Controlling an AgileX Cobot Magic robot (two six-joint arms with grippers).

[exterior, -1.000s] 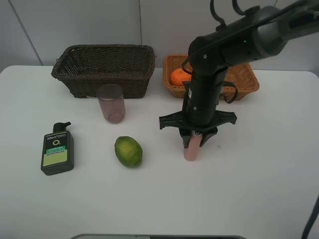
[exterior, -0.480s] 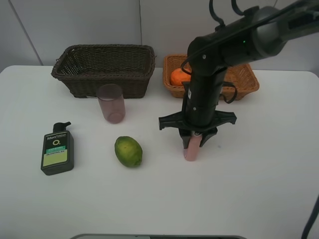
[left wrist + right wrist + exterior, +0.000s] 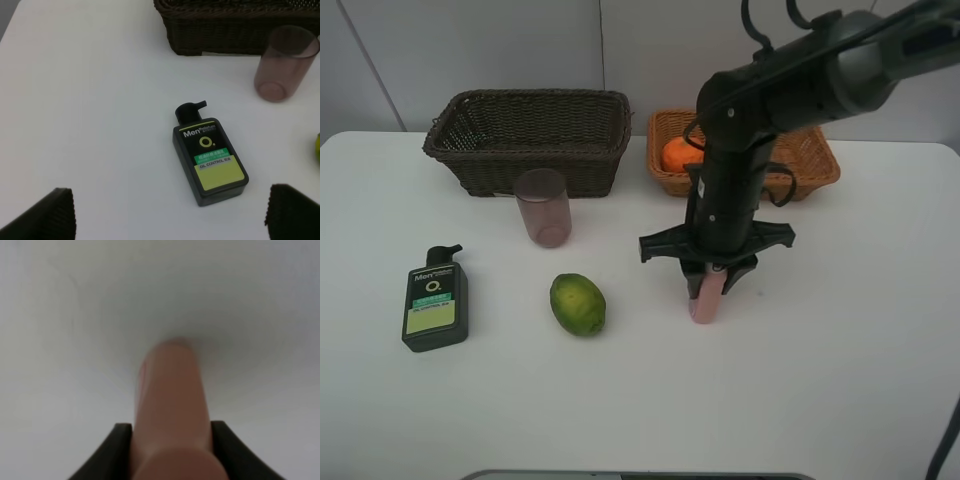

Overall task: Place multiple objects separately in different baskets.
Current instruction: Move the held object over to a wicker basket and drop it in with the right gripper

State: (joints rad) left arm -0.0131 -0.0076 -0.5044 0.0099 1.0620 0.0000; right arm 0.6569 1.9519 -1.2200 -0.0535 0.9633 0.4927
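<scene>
Fingers of my right gripper (image 3: 712,283) are pinched on the slim pink bottle (image 3: 703,305), upright, its foot at or just above the table (image 3: 840,380); I cannot tell which. From the high camera, the orange (image 3: 677,155) lies in the tan basket (image 3: 812,160). The dark basket (image 3: 525,128) shows nothing inside. The pink cup (image 3: 543,208), green citrus (image 3: 578,304) and pump bottle (image 3: 435,308) wait on the table.

My left wrist view shows the left gripper (image 3: 170,217) spread wide and empty, pointing toward the pump bottle (image 3: 210,161).

My right wrist view shows both pads (image 3: 120,442) snug against the bottle's sides.

I judge this the pick-up step. Next comes a straight lift, then a carry over the cup into the dark basket.
</scene>
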